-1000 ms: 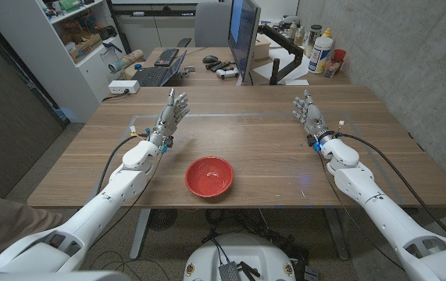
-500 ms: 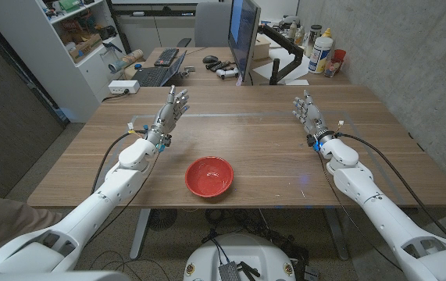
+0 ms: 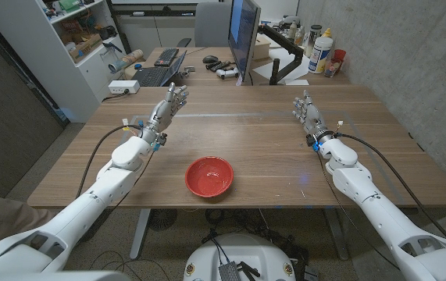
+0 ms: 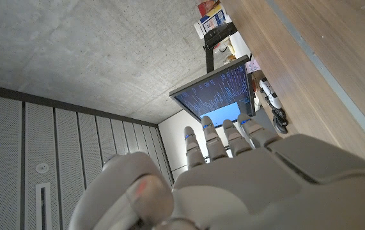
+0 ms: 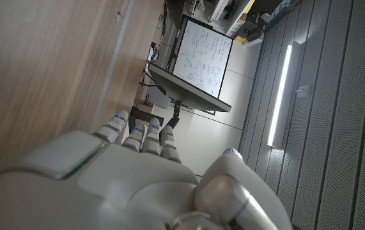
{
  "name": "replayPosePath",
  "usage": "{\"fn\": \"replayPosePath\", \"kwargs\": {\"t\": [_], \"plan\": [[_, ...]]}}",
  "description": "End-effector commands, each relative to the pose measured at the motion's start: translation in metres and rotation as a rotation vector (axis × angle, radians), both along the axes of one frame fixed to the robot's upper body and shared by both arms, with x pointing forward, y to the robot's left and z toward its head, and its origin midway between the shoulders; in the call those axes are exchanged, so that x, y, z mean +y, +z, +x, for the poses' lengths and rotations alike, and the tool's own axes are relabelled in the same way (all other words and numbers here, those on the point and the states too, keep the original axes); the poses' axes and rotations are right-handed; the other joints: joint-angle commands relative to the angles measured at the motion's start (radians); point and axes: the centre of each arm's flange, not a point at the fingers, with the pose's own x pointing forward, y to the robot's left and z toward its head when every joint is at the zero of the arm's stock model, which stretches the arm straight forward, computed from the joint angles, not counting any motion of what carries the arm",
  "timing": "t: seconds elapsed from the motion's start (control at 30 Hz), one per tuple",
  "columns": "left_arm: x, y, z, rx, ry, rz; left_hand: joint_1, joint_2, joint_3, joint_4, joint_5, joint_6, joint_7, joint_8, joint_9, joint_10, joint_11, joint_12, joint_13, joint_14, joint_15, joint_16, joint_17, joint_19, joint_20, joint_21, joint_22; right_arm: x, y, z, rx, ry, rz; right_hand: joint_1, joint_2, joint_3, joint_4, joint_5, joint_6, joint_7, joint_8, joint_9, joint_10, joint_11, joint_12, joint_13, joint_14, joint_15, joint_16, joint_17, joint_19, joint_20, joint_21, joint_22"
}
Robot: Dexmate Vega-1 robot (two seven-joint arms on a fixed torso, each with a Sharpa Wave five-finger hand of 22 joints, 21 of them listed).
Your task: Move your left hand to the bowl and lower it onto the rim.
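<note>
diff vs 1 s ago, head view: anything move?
The left hand and its forearm moved toward the robot's left and a bit toward the far edge, away from the bowl; it holds nothing, fingers apart. The bowl and the right hand stayed put.

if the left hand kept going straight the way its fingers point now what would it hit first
Probably nothing on this table: the left hand points up and away toward the far edge, not at the red bowl. Beyond lies the monitor, though depth is unclear.
</note>
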Motion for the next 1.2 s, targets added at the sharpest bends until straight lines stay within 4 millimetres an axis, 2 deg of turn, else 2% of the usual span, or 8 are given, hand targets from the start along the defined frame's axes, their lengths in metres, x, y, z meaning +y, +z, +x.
{"fn": "replayPosePath", "kwargs": {"t": [0.03,0.2,0.37,0.87,0.97,1.2], "plan": [[-0.001,0.005,-0.007,-0.057,0.020,0.062,0.001,-0.007,-0.008,0.004,0.003,0.007,-0.005,0.004,0.004,-0.006,0.006,-0.002,0.006,-0.009,-0.126,-0.003,0.006,-0.001,-0.042,0.004,0.003,-0.002,0.000,0.001,0.000,-0.005,0.002,0.006,0.025,0.007,-0.001,0.004,0.008,-0.001,0.011,0.002,0.006,-0.003,0.007,0.004,-0.005,0.001,0.005,0.003,-0.003,0.008,0.004,0.004],[-0.001,0.004,-0.010,-0.061,0.025,0.048,0.001,-0.008,-0.007,0.004,0.004,0.007,-0.006,0.003,0.005,-0.054,0.012,-0.023,0.006,-0.031,-0.121,-0.012,0.006,0.001,-0.043,0.006,0.003,-0.002,0.001,0.001,0.000,-0.006,0.002,0.006,0.025,0.007,-0.001,0.003,0.009,-0.001,0.011,0.002,0.007,-0.004,0.007,0.004,-0.005,0.001,0.005,0.003,-0.003,0.007,0.004,0.004],[0.000,0.001,-0.014,-0.083,0.048,0.060,0.001,-0.008,-0.007,0.004,0.005,0.010,-0.006,0.004,0.005,-0.064,0.015,-0.027,0.006,-0.038,-0.119,-0.015,0.006,0.004,-0.042,0.007,0.003,-0.002,0.001,0.002,0.002,-0.010,0.001,0.007,0.025,0.008,-0.001,0.003,0.011,-0.001,0.012,0.002,0.009,-0.003,0.008,0.004,-0.004,0.001,0.005,0.003,-0.002,0.008,0.005,0.004],[-0.001,0.006,-0.022,-0.155,0.059,0.197,0.006,-0.009,-0.005,0.001,0.007,0.020,-0.010,0.006,0.005,-0.072,0.013,-0.029,0.006,-0.055,-0.117,-0.020,0.005,0.012,-0.040,0.010,0.003,-0.003,0.003,0.003,-0.004,-0.012,0.001,0.008,0.025,0.010,-0.001,0.002,0.010,-0.002,0.011,0.002,0.008,-0.004,0.009,0.004,-0.005,0.001,0.005,0.003,-0.002,0.008,0.005,0.004],[-0.001,0.006,-0.023,-0.162,0.062,0.218,0.006,-0.012,-0.006,0.000,0.008,0.041,-0.005,0.013,0.005,-0.044,0.008,-0.018,0.006,-0.052,-0.119,-0.016,0.004,0.016,-0.040,0.011,0.003,-0.003,0.003,0.003,-0.002,-0.011,0.000,0.008,0.025,0.011,-0.002,0.002,0.008,-0.001,0.010,0.002,0.007,-0.004,0.008,0.004,-0.005,0.002,0.005,0.003,-0.003,0.009,0.005,0.004],[-0.004,0.003,-0.027,-0.196,0.053,0.250,0.005,-0.014,-0.007,0.000,0.009,0.042,-0.007,0.012,0.005,-0.050,0.010,-0.021,0.005,-0.049,-0.121,-0.014,0.004,0.024,-0.039,0.013,0.003,-0.003,0.002,0.003,0.001,-0.010,0.004,0.009,0.025,0.012,-0.002,0.001,0.008,-0.001,0.010,0.002,0.006,-0.003,0.008,0.004,0.004,-0.005,0.008,0.003,-0.003,0.008,0.005,0.004]]}}
